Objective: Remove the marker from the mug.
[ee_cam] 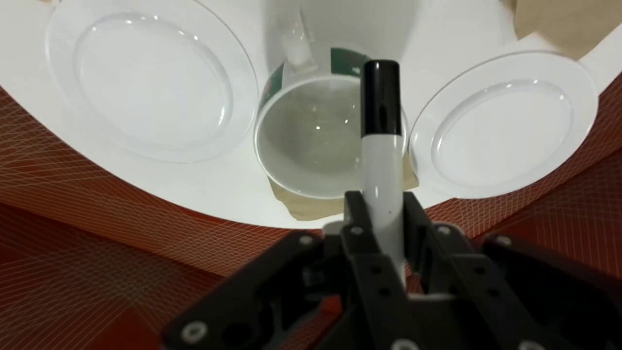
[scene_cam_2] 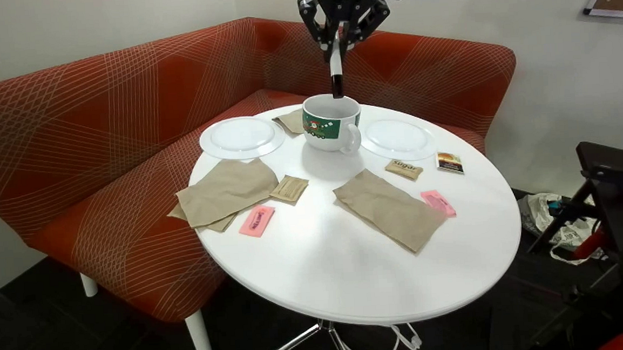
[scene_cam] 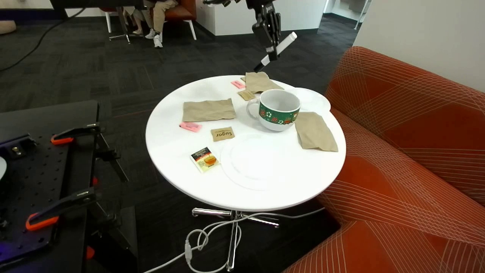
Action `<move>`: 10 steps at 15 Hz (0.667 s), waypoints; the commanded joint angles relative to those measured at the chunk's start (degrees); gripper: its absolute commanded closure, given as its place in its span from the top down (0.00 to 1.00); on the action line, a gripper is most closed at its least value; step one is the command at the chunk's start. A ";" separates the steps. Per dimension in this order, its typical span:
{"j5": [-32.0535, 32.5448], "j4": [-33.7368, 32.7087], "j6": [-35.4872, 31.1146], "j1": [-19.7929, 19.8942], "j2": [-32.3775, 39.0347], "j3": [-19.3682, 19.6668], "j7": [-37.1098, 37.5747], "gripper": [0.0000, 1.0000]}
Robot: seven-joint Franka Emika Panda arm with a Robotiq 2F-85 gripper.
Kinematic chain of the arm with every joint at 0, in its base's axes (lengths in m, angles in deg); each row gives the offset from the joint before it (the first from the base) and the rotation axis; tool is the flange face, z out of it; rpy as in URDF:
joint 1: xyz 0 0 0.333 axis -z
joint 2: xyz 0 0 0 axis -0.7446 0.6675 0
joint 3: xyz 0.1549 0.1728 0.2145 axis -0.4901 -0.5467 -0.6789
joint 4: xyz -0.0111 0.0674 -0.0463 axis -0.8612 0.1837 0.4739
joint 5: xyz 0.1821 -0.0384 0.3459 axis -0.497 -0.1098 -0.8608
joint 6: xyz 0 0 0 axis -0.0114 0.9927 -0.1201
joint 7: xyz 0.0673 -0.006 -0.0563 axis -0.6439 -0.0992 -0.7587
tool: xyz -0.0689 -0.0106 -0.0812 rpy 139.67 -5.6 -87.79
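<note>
- The black-capped white marker (ee_cam: 382,167) is in the gripper (ee_cam: 383,209), out of the wide white mug with a green printed band (ee_cam: 318,131); that mug stands upright, lower than the fingertips (ee_cam: 358,211) and beyond them in the wrist view.
- Seen from the wrist, the mug's mouth lies just left of the marker, and the cap (ee_cam: 381,97) crosses the rim by line of sight. How high it hangs over the rim I cannot judge.
- In an exterior view the marker (scene_cam: 285,43) slants through the grip, cap end low, plain end high; from the wrist its long axis runs forward from the fingertips, cap first.
- The jaws stand against the marker from both sides, the gap no wider than its barrel. I see no other contact.
- Under the tool, by the wrist view, one white plate (ee_cam: 150,87) lies left of the mug, another plate (ee_cam: 503,133) right, both just beside it.
- My judgement: the removal looks done. The next move should carry the marker sideways from the mouth, then lower it toward the round white table (scene_cam_2: 295,262); straight down, the cap could catch the rim.
</note>
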 commanded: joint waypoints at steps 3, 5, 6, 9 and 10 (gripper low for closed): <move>-6.12 6.35 -1.30 4.74 -5.08 -9.61 -12.34 0.05; -11.45 7.03 -0.18 6.37 -4.97 -12.95 -20.66 0.05; -13.99 7.29 0.83 6.98 -4.91 -14.22 -24.76 0.05; -19.46 6.89 4.96 7.72 -3.56 -16.58 -35.98 0.05; -20.60 6.10 6.99 7.60 -2.64 -17.01 -38.99 0.05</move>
